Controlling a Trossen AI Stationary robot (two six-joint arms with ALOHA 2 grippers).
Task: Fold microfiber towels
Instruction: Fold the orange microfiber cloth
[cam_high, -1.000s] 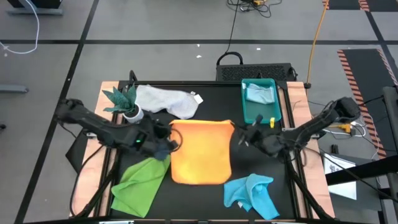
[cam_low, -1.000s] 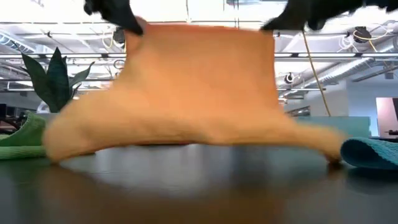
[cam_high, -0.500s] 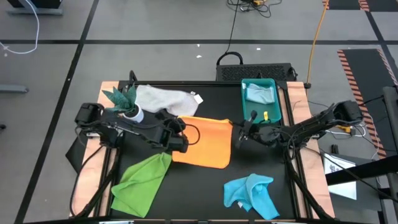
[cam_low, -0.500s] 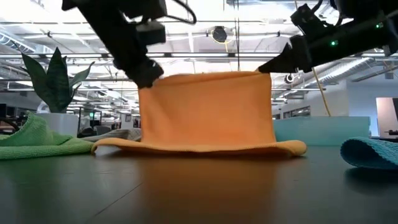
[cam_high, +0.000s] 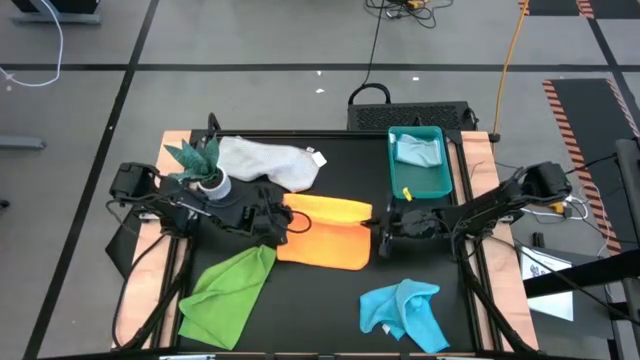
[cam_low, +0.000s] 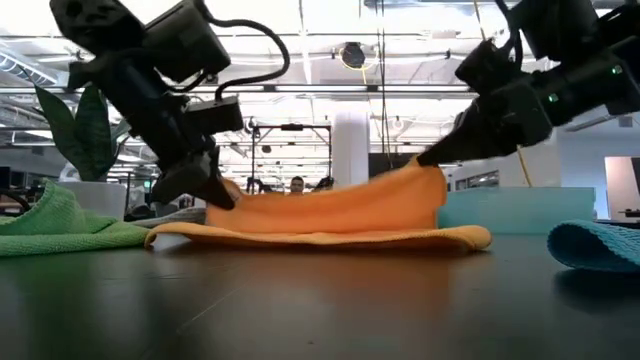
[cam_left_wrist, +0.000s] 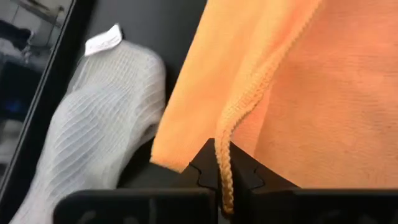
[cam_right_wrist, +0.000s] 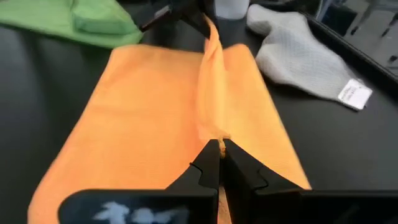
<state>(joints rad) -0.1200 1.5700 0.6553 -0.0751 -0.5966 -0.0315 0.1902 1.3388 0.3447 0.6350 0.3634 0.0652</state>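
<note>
The orange towel (cam_high: 325, 240) lies mid-table, its lower layer flat on the black top. One hemmed edge is raised as a sagging ridge (cam_low: 320, 205) between my two grippers. My left gripper (cam_high: 285, 222) is shut on that edge's left end and my right gripper (cam_high: 378, 228) is shut on its right end. The white-grey towel (cam_high: 268, 160) lies behind it. A lime green towel (cam_high: 225, 295) lies at the near left and a turquoise towel (cam_high: 405, 310) at the near right. A pale blue towel (cam_high: 418, 150) sits in the tray. My left gripper pinches the orange towel's hemmed edge (cam_left_wrist: 225, 163) at its left end between both fingers, slanting down from the table's left. That end hangs just above the lying layer. My right gripper pinches the same edge at its right end (cam_right_wrist: 212, 134), nearly level from the table's right. It holds that end higher (cam_low: 432, 172), and the cloth sags toward the left.
A teal tray (cam_high: 440, 185) stands at the far right, close behind my right gripper. A small plant in a white pot (cam_high: 205, 165) stands at the far left beside my left arm. Bare black tabletop (cam_high: 320, 310) shows in front of the orange towel.
Both grippers have come down with the orange towel's held edge, from high above the table to just over it. The hanging sheet has collapsed, and its upper part now lies over the part on the table. Its near edge has drawn back toward the far side.
</note>
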